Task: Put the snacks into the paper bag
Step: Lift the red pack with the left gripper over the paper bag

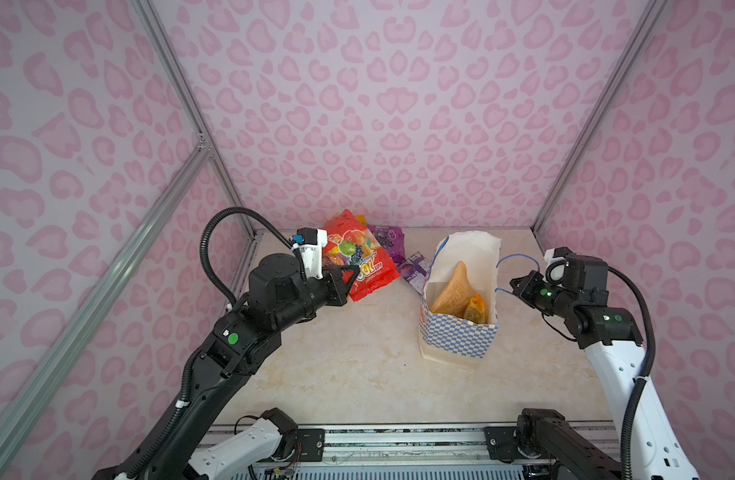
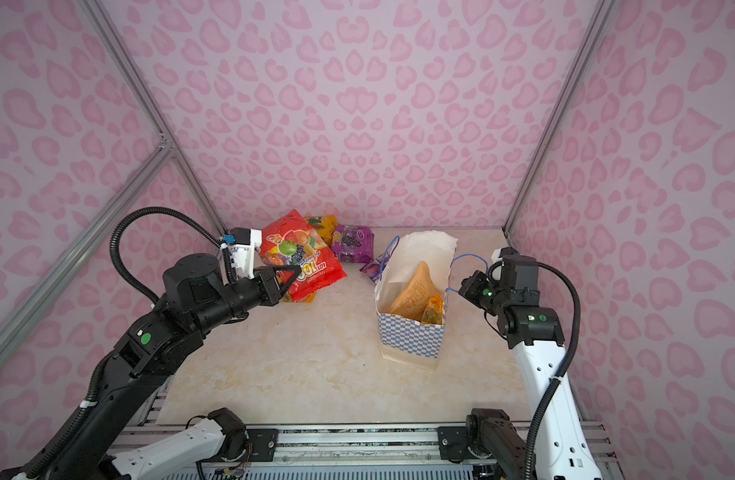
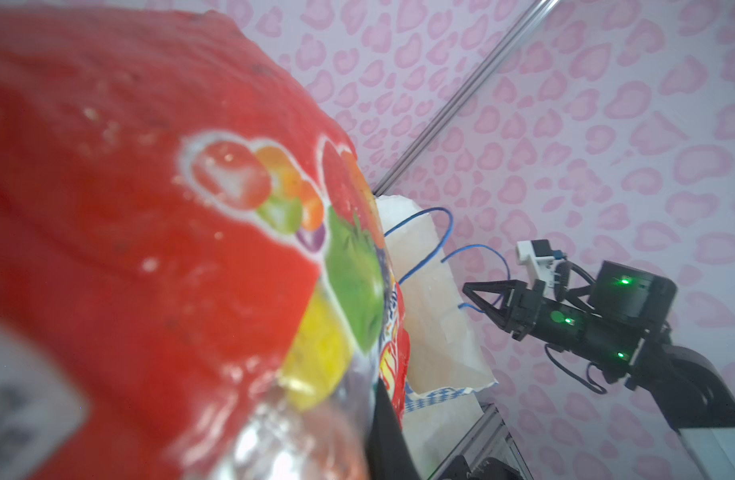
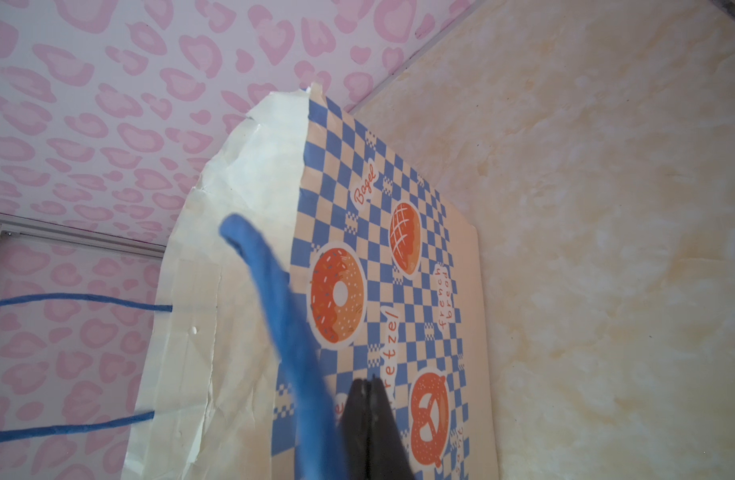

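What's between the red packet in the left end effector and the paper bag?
Between red packet and paper bag: two purple packets, one lying beside the bag; otherwise bare table. Shows in both top views.

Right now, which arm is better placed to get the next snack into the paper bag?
Left. The left gripper is shut on the red fruit packet, beside the open paper bag. The right gripper is shut with no snack, by the bag's blue handle.
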Available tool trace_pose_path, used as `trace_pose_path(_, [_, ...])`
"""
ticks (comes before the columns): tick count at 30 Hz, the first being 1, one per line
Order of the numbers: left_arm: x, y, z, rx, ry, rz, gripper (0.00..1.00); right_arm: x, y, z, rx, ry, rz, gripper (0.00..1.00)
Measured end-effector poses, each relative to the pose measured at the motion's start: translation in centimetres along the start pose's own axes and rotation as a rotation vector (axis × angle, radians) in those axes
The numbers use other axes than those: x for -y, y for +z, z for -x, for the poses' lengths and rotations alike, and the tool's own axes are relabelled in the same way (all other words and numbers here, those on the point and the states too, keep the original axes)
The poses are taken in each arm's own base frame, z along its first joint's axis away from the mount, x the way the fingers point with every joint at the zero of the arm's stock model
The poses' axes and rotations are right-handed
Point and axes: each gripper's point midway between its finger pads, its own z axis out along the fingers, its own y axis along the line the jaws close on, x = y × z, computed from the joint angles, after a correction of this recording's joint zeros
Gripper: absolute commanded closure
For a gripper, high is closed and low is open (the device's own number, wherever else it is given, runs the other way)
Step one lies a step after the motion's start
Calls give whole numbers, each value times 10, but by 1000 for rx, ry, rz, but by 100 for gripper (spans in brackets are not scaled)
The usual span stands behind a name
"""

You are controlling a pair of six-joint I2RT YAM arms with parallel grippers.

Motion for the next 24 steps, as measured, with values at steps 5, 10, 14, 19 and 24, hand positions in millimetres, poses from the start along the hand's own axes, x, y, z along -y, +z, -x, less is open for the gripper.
trace_pose_path(5, [81,1,7,-42,135,-214,97,-10,-13,8,33,-18,22,100])
trace_pose_path(10, [139,24,2,-91,253,-343,97,-20,-27,16,66,-33,41,100])
trace_pose_path(14, [171,52,-19,-175,338,-380,97,-22,-34,17,71,-39,37,100])
trace_pose_path(19, [197,92,-52,-283,455,-351,97,-25,-41,20,85,-43,33,100])
trace_pose_path(24, [184,138,-82,-378,532,-238,97,-24,-41,19,83,-41,28,100])
